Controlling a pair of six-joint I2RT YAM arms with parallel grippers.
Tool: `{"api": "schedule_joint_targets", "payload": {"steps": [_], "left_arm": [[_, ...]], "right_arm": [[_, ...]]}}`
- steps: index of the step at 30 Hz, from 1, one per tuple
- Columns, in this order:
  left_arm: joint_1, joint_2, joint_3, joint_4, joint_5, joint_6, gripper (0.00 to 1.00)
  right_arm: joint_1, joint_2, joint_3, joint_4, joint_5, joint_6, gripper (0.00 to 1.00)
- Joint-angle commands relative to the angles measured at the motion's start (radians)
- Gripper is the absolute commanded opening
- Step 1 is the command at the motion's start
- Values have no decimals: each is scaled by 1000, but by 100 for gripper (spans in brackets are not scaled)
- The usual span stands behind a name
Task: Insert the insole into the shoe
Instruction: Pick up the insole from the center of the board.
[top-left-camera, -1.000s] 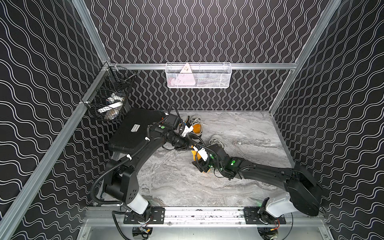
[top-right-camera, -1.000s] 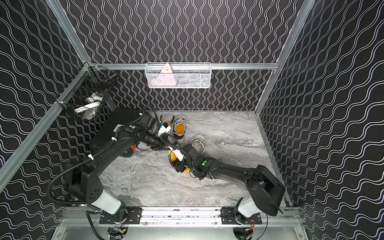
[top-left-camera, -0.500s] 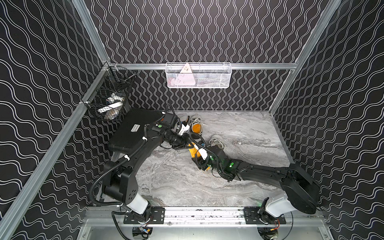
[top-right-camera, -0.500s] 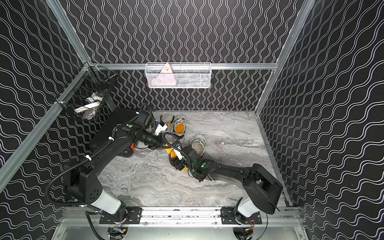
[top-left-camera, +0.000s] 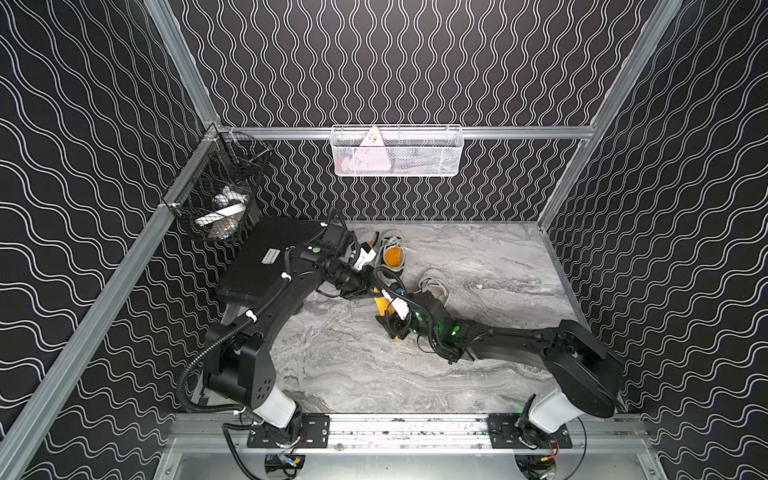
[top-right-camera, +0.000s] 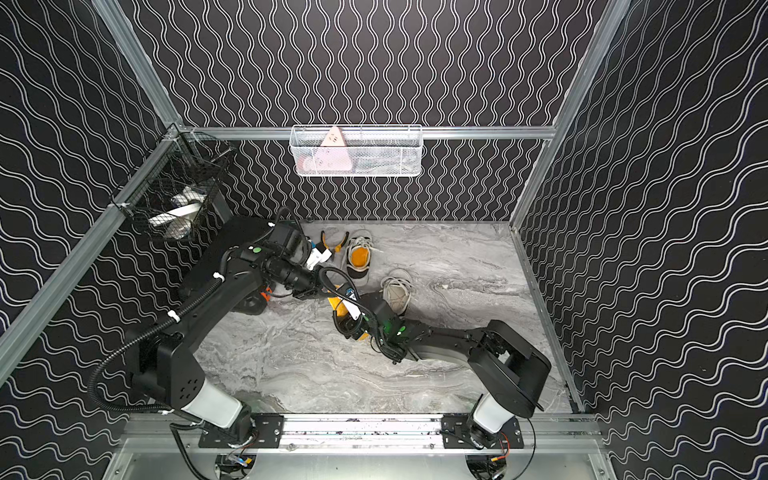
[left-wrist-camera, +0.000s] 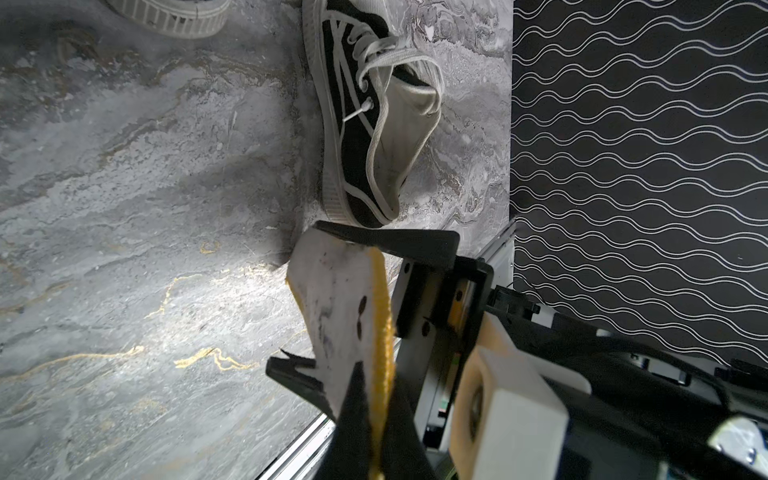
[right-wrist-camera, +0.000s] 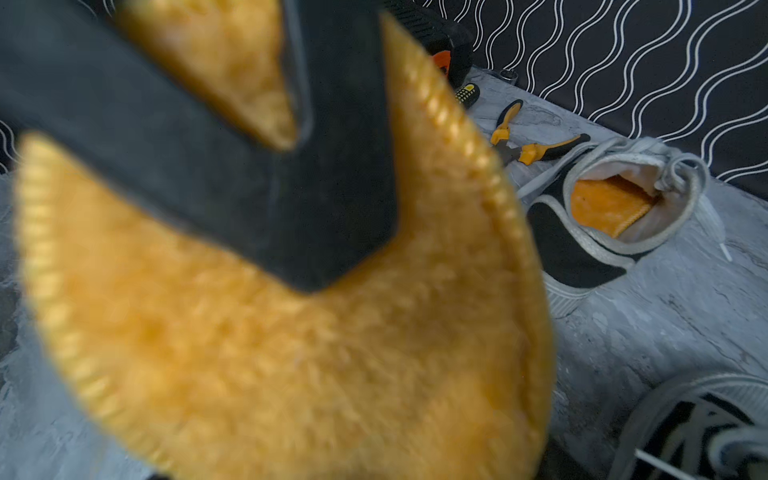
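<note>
Claw on insole, left arm bent

Both arms meet mid-table here. The left gripper is clamped on a yellow insole, with the right gripper right at its other end. There are 2 shoes: an orange-lined shoe just past the left gripper, and a pale shoe beside the right gripper.

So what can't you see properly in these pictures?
- Left wrist view: whether the right gripper squeezes the insole; the insole covers its pads.
- Right wrist view: the insole is one close blur.
- Left wrist view: inside the shoe, its sides and laces hide the bottom.
- Both top views: the white basket's contents, too small behind mesh.
</note>
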Motion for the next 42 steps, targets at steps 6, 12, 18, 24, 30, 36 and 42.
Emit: {"api": "schedule_joint_targets", "payload": {"steps": [6, 12, 18, 24, 30, 36, 42], "left_arm": [[23, -15, 4, -82, -5, 59, 0], [32, 0, 41, -94, -46, 96, 0], [32, 0, 35, -33, -36, 96, 0], [33, -12, -2, 36, -7, 93, 0], [33, -19, -3, 62, -45, 71, 1], [33, -7, 23, 56, -50, 70, 13], [33, -15, 104, 41, -156, 57, 51]], "right_arm": [[-9, -15, -9, 105, 36, -94, 62], [-14, -77, -38, 36, -22, -53, 48], [-14, -99, -18, -58, -78, -24, 42], [-13, -93, 4, -89, -84, -2, 44], [-26, -75, 25, -111, -84, 44, 38], [-40, -95, 20, -132, -85, 81, 35], [-54, -110, 63, -281, -77, 121, 35]]}}
